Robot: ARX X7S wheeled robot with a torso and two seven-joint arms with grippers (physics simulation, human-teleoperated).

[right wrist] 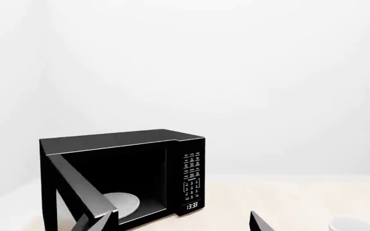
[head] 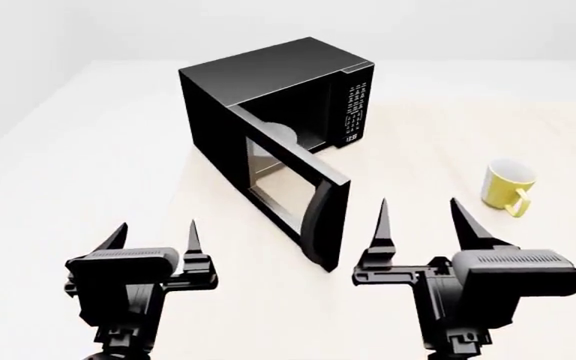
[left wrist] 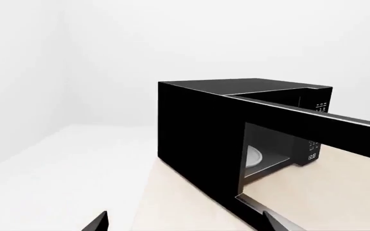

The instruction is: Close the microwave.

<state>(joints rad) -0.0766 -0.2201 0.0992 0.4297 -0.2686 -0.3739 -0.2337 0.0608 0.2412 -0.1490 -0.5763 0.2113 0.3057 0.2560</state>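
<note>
Plainly, the chief risk is a push that lands on the wrong part of the door (head: 290, 184): a claw that meets its free edge end-on, rather than its outer face, would likely shove the whole microwave (head: 268, 97) back along the table (head: 448, 135) instead of swinging the door shut, and a fingertip could catch in the gap at the cavity mouth. The right gripper (head: 420, 219) hangs with its two fingers spread apart and nothing between them; the door's free edge with its curved handle (head: 321, 225) stands just beside it, on its inner side and slightly ahead. The left gripper (head: 156, 238) is likewise spread and empty, with the door's outer face ahead of it and toward the robot's middle, so a sweep from there seems the safer one. A yellow mug (head: 507, 186) sits ahead of the right claw on its outer side, near enough that a wide swing of that arm might knock it. The microwave is a black box, door standing roughly square to its front, a white round plate (right wrist: 117, 204) inside and a white-marked keypad (right wrist: 192, 180) beside the cavity.
</note>
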